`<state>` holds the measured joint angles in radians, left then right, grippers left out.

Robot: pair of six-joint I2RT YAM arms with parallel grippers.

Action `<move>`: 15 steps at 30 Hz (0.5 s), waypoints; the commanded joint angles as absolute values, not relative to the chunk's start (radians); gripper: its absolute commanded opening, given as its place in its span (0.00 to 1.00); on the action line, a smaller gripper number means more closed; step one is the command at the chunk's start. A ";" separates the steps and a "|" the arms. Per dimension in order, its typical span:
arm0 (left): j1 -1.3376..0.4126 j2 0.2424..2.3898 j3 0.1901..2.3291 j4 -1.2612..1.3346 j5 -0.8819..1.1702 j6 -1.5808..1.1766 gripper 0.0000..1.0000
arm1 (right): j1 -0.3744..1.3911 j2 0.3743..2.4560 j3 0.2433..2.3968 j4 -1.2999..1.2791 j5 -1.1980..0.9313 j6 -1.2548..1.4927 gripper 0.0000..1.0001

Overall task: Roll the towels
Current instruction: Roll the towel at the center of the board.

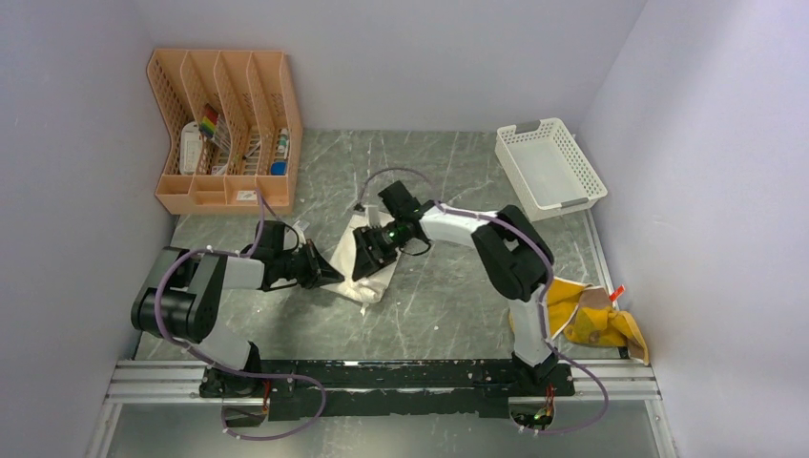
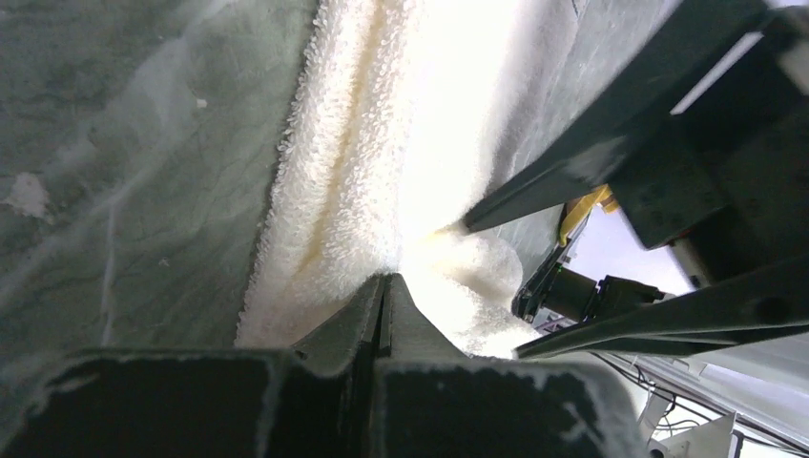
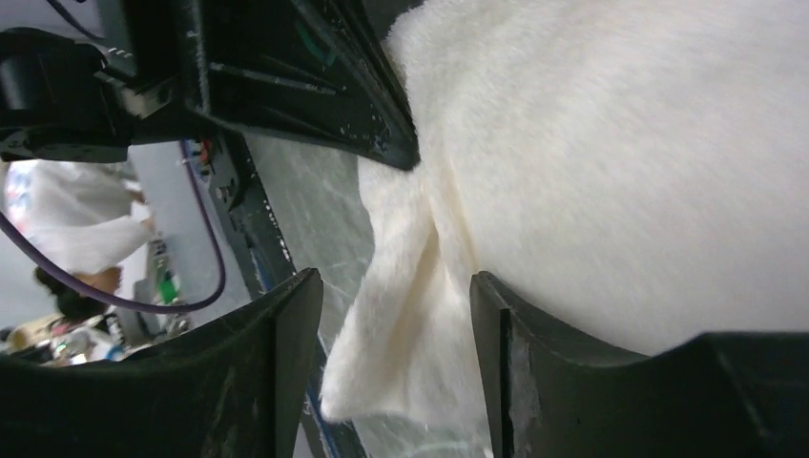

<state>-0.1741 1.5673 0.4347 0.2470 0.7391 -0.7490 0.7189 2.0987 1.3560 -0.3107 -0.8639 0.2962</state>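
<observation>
The cream-white towel (image 1: 374, 272) lies crumpled on the grey table between both grippers. It also fills the left wrist view (image 2: 382, 143) and the right wrist view (image 3: 620, 172). My left gripper (image 1: 331, 273) is shut, its tip (image 2: 386, 281) pressed against the towel's left edge; no cloth shows between its jaws. My right gripper (image 1: 367, 256) is open over the towel, with a hanging fold of cloth between its fingers (image 3: 393, 279). The mustard-yellow towel (image 1: 611, 329) and the brown one with cream trim (image 1: 593, 300) lie bunched at the right, by the right arm's base.
An orange file organizer (image 1: 224, 129) stands at the back left. A white mesh basket (image 1: 549, 167) sits at the back right. Walls close in on the left, back and right. The arm bases and rail run along the near edge.
</observation>
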 commanded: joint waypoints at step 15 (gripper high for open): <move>-0.181 1.620 0.425 0.292 0.705 -0.707 0.07 | 0.698 1.465 0.588 0.576 -0.568 0.158 0.83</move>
